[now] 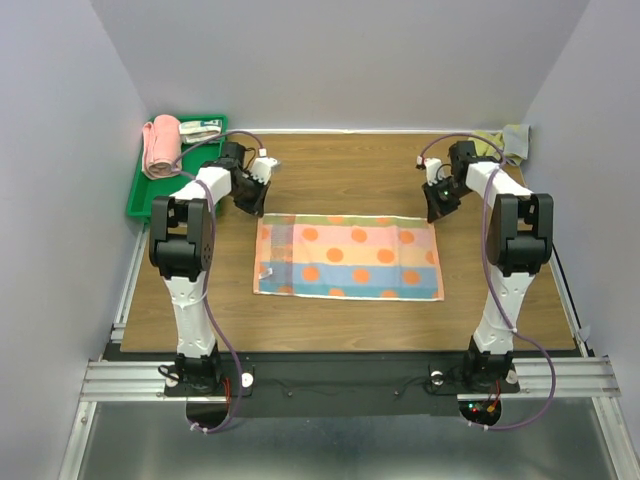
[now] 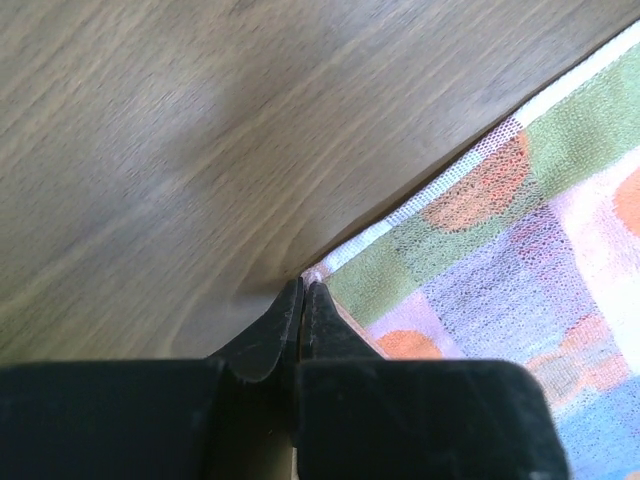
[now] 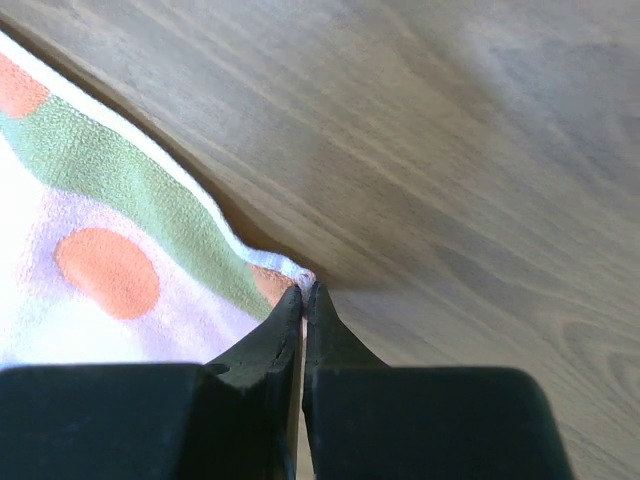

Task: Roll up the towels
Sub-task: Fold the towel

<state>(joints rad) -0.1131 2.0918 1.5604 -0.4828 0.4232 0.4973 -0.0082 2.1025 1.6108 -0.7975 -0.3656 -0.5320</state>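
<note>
A striped towel with orange dots [image 1: 348,258] lies flat in the middle of the wooden table. My left gripper [image 1: 252,205] is shut on the towel's far left corner; in the left wrist view the jaws [image 2: 302,290] pinch the corner of the towel [image 2: 520,230]. My right gripper [image 1: 436,210] is shut on the far right corner; in the right wrist view the jaws [image 3: 303,292] pinch the edge of the towel [image 3: 110,230]. A rolled pink towel [image 1: 161,145] lies in the green tray [image 1: 140,190] at the far left.
Another folded item [image 1: 200,130] lies in the green tray beside the pink roll. A crumpled yellowish cloth [image 1: 500,140] sits at the far right corner of the table. Grey walls close in the sides and back.
</note>
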